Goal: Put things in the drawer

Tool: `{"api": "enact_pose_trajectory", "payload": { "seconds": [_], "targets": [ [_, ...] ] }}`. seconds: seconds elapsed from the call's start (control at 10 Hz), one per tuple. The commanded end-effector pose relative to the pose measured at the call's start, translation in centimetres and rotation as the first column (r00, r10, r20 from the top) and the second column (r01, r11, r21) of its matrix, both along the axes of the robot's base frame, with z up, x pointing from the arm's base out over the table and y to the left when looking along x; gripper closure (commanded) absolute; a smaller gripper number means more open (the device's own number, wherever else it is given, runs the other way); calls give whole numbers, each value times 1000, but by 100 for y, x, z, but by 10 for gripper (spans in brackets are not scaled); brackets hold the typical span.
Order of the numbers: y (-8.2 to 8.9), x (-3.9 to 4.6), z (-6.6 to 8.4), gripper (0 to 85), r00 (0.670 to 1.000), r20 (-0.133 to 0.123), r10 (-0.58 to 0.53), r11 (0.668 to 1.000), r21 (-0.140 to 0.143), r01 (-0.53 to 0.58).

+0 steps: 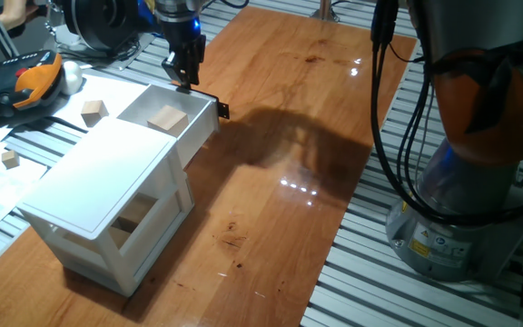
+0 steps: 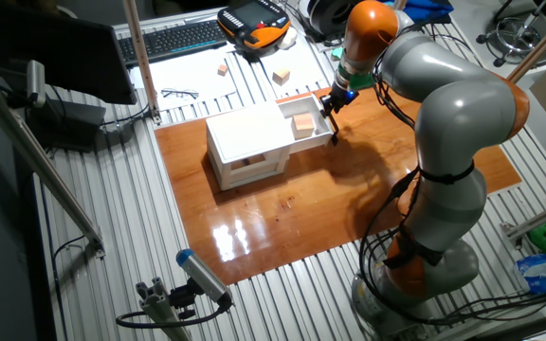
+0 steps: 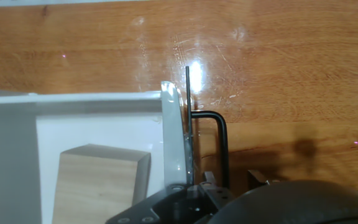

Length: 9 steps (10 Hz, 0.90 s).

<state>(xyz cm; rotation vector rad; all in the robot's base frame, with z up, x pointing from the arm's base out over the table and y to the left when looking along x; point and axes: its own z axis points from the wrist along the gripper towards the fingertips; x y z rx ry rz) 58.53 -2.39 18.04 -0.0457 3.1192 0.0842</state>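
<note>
Cabinet [image 1: 107,177] sits to one side of the pincer [image 1: 182,76], its drawer [image 1: 193,123] pulled out so the front wall lies right under the fingertips. One cube [image 1: 167,119] rests inside the drawer, just beside the pincer; two more cubes [image 1: 94,111] lie well beyond the cabinet. Whether the pincer is spread or pinching the black handle [image 3: 219,140] I cannot tell. A skewed push from here could likely jam the drawer or slide the whole cabinet
</note>
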Motion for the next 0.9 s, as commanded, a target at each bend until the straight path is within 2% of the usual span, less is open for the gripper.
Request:
{"api": "enact_pose_trajectory", "payload": {
  "seconds": [0.0,0.4,0.5,0.8],
  "targets": [
    [2,0,-9,510,1000,0,0,1000,1,0],
    [12,1,-56,510,1000,-1,0,1000,7,0],
    [17,3,-72,680,1000,-2,0,1000,10,0],
    [37,3,-111,680,1000,-1,3,1000,13,-3]
  ]
}}
